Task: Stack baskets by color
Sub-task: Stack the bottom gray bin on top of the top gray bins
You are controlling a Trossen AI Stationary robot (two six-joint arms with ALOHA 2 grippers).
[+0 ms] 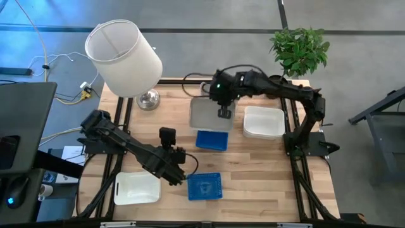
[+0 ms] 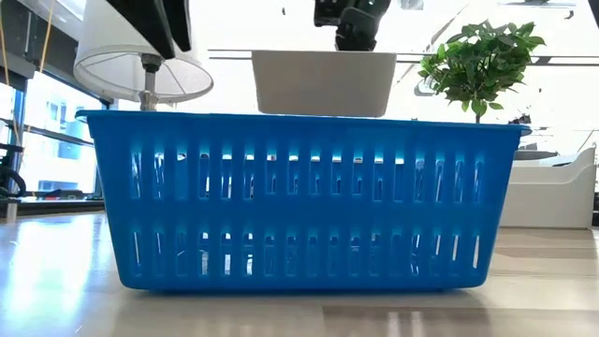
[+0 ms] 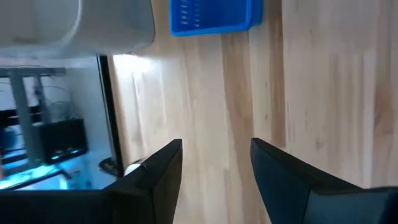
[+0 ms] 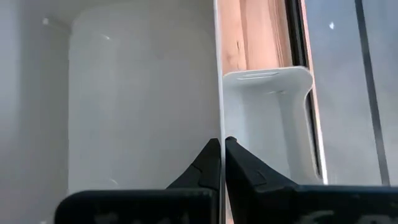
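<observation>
The right pincer point(image 1: 224, 113) was clamped on the wall of a grey basket point(image 1: 207, 115), holding it in the air above the back of the desk point(image 1: 266, 171), beside the white baskets point(image 1: 264, 122). The left pincer point(image 1: 188, 172) stood apart and empty over the front of the desk, just beside a blue basket point(image 1: 205, 186), with another blue basket point(image 1: 211, 140) mid-desk and a white one point(image 1: 137, 189) front left.

Robot lab: framed wooden workbench point(image 1: 253, 164)
</observation>
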